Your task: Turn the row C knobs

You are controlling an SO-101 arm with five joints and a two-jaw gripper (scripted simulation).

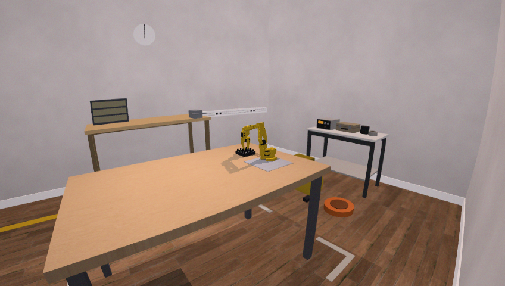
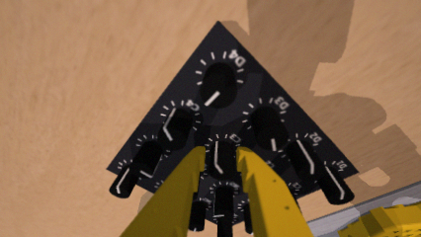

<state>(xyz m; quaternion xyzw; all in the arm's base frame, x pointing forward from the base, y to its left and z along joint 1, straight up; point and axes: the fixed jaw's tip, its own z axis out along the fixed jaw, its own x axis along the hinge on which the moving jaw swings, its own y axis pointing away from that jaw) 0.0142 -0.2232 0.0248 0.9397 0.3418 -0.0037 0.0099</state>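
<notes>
The black knob box [image 1: 246, 153] [image 2: 224, 116] lies on the wooden table [image 1: 159, 198] in front of the yellow arm [image 1: 261, 136]. In the wrist view its corner with knob D4 [image 2: 217, 85] points away from me. Knobs D3 [image 2: 269, 128], D2 [image 2: 302, 157] and D1 [image 2: 335, 184] run down the right edge, and C4 [image 2: 175, 123] sits on the left. My gripper [image 2: 220, 150] [image 1: 245, 146] points down over the box, with its two yellow fingers nearly shut and a narrow gap between them. Knob C3 [image 2: 220, 159] shows in that gap. I cannot see that the fingers touch it.
The arm's base stands on a grey mat [image 1: 269, 163] [image 2: 341, 217] next to the box, near the table's far right edge. Two more knobs [image 2: 148, 158] [image 2: 124, 180] stand along the box's left edge. A side table [image 1: 349, 136] with instruments stands beyond.
</notes>
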